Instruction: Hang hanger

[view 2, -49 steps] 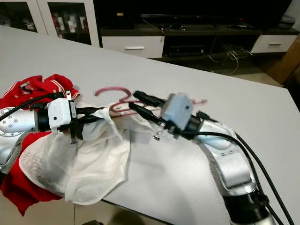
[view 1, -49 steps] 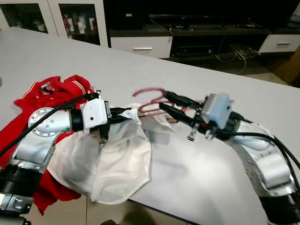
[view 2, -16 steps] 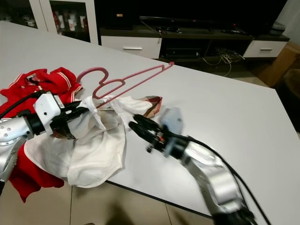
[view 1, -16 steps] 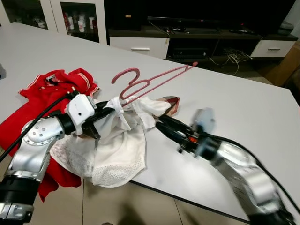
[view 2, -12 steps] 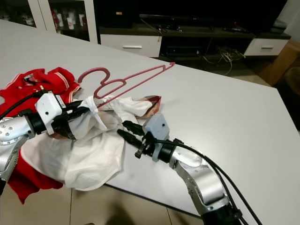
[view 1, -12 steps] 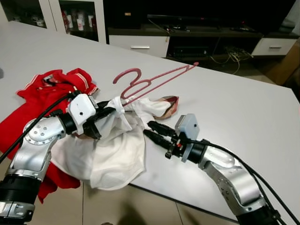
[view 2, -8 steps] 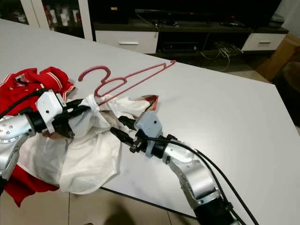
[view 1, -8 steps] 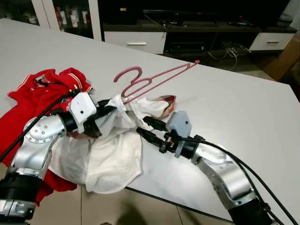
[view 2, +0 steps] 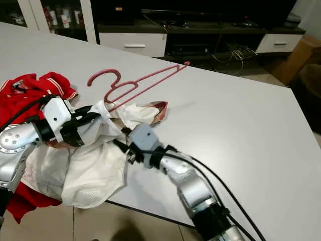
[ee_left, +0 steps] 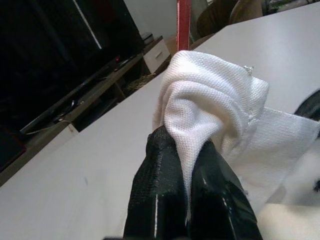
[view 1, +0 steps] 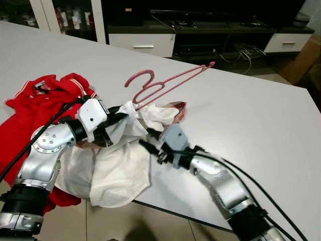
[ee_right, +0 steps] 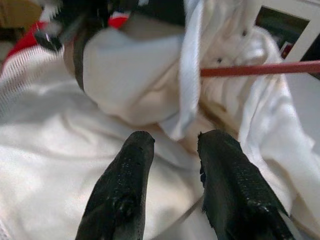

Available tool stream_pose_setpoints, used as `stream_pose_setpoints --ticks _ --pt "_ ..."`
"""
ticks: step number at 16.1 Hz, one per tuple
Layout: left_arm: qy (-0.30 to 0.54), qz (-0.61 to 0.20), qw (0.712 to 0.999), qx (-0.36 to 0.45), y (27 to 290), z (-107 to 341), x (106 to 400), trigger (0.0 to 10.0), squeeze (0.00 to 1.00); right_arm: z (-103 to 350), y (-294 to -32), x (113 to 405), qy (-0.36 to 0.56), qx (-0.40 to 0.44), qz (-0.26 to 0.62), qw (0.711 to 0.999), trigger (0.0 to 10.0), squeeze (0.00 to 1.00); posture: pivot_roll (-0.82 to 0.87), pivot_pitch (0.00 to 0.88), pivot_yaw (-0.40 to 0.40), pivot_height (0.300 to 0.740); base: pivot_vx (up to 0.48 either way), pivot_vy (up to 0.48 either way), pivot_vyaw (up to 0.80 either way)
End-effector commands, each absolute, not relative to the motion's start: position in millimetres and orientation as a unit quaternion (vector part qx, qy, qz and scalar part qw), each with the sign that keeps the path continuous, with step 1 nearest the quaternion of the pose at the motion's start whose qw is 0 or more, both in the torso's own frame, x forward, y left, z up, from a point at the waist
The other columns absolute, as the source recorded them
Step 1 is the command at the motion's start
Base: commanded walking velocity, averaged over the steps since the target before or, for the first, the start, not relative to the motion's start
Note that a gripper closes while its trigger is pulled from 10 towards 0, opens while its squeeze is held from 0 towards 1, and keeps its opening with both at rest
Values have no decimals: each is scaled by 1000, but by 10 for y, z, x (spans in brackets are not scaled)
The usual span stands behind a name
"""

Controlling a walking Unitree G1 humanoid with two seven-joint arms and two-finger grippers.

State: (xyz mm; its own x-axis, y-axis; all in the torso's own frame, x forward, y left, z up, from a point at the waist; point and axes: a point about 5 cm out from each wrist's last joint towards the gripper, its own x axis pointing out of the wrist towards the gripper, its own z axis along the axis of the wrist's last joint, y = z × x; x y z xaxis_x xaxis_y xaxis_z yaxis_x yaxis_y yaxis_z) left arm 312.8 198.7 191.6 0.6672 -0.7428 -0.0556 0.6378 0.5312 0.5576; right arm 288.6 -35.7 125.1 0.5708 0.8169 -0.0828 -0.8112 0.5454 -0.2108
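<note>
Nearest, a white mesh garment [view 1: 120,173] droops over the near edge of the grey surface [view 1: 261,120]. The right claw [view 1: 145,139] reaches low across it, fingers [ee_right: 127,185] parted with a narrow gap and nothing between them, tips just above the cloth. Just beyond, the left claw [view 1: 122,112] is pinched tight on a bunched fold of the same white garment, as the left wrist view shows. The pink hanger [view 1: 165,84] rises from that bunch, tilted up and away over the surface, hook toward the robot's left; the right claw lies just below it, apart. A red garment [view 1: 40,100] lies farther left.
</note>
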Motion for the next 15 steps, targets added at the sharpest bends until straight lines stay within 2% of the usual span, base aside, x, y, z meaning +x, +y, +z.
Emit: stream_pose_setpoints --ticks 1,4,9,15 --pt "-98 -406 865 278 1932 1926 3129 0 0 1234 -376 2957 -12 -139 440 887 10000 0 61 102 -54 740 0 0 0" --pt "-98 -408 864 278 1935 1932 3126 0 0 1186 -481 3181 8 -173 340 925 10000 0 68 106 -45 740 0 0 0" --pt "-97 -406 865 279 1934 1935 3135 0 0 1102 -799 3345 29 -213 232 949 10000 0 59 109 -42 740 0 0 0" --pt "-96 -410 865 273 1899 1906 3154 0 0 1236 -699 3227 -2 -147 303 942 10000 0 45 120 -30 740 0 0 0"
